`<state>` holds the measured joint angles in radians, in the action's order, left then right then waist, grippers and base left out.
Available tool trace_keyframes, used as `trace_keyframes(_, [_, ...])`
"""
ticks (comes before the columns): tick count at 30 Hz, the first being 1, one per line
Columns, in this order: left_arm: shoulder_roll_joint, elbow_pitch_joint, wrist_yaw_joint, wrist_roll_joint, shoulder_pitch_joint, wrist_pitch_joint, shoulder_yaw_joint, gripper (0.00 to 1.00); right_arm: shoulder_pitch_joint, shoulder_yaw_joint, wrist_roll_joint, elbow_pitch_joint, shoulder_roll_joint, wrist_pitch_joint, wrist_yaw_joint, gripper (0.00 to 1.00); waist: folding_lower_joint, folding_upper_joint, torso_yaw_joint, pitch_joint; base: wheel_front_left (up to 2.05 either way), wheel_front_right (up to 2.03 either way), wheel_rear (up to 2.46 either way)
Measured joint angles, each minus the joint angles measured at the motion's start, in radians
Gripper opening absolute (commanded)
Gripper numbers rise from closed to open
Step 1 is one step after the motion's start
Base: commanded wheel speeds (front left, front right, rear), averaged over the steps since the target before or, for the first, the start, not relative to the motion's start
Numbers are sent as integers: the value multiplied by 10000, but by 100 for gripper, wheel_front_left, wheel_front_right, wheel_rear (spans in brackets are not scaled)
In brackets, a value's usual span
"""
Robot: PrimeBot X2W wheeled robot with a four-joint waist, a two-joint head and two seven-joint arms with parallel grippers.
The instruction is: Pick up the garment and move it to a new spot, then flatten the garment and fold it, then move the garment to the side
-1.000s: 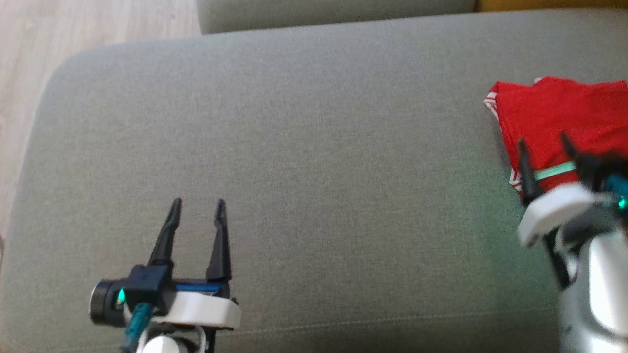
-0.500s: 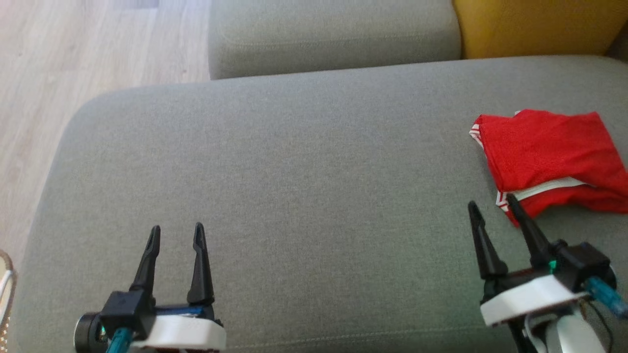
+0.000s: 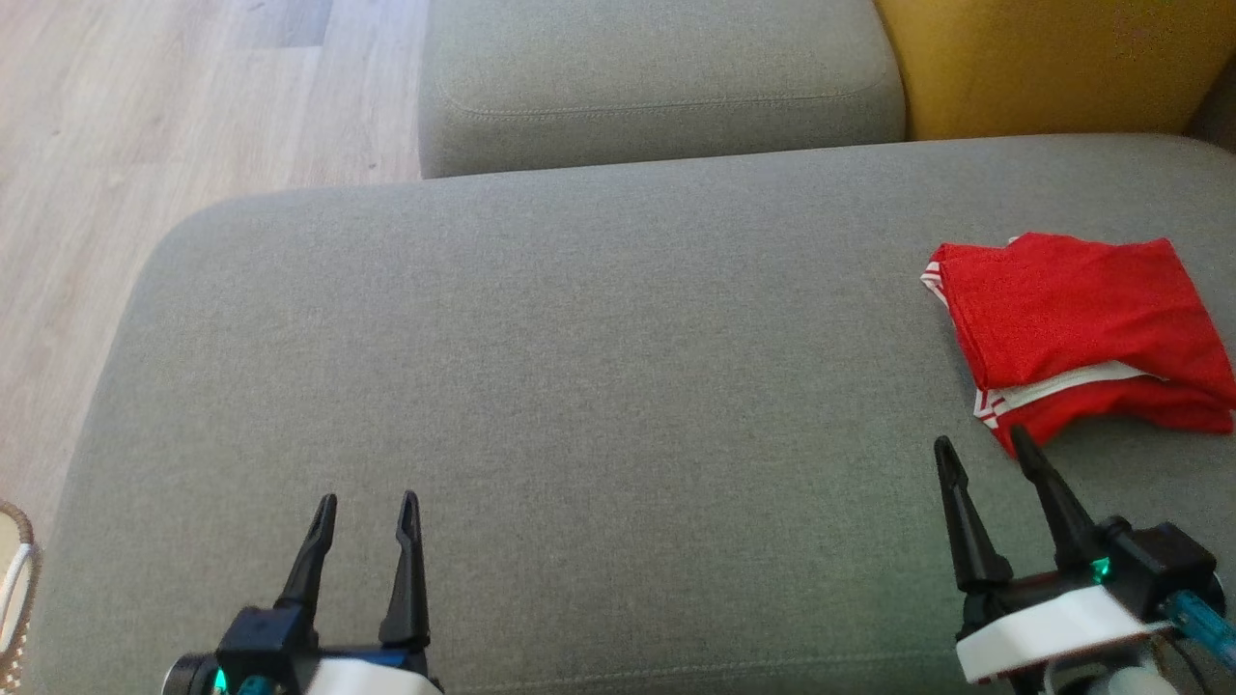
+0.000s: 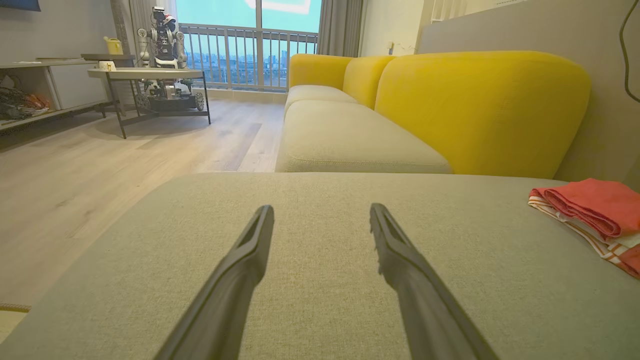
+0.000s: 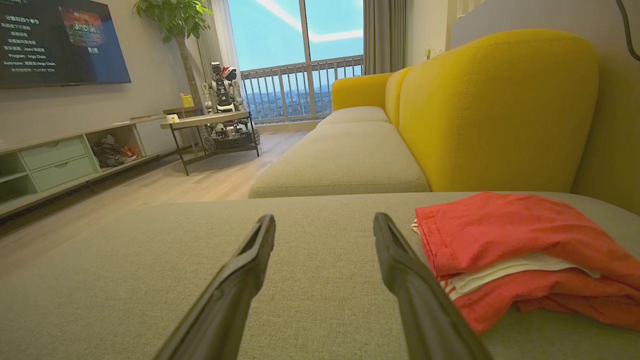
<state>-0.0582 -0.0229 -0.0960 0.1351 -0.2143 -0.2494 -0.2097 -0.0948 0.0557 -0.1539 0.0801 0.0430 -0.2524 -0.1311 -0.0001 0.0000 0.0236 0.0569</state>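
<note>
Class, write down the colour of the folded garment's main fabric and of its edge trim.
The garment is red with red-and-white striped trim, clearest in the right wrist view.

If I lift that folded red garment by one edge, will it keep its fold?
Probably not: the red garment looks like thin, soft cloth in loose layers, so it should droop and unfold. Likely light; pushed, it may bunch on the woven grey cushion.
</note>
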Motion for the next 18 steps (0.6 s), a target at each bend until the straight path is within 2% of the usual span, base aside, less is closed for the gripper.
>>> trace_keyframes(7, [0,274,-4,178,-15,0,29,100,1,6,-42,-6,-2,0,0,100,0,0,-9,57,0,0,0])
trace_keyframes(8, [0,284,-6,178,-19,0,27,0,1,12,-40,-6,-2,0,0,0,0,0,-13,63,0,0,0])
trace_keyframes(12, [0,867,-4,186,-210,29,-35,0,-151,-19,-52,616,-38,23,0,0,0,0,-16,64,0,0,0])
trace_keyframes(18, [-15,945,8,903,-351,136,-17,0,-324,-21,-683,755,-52,155,0,0,1,0,-29,29,0,0,0])
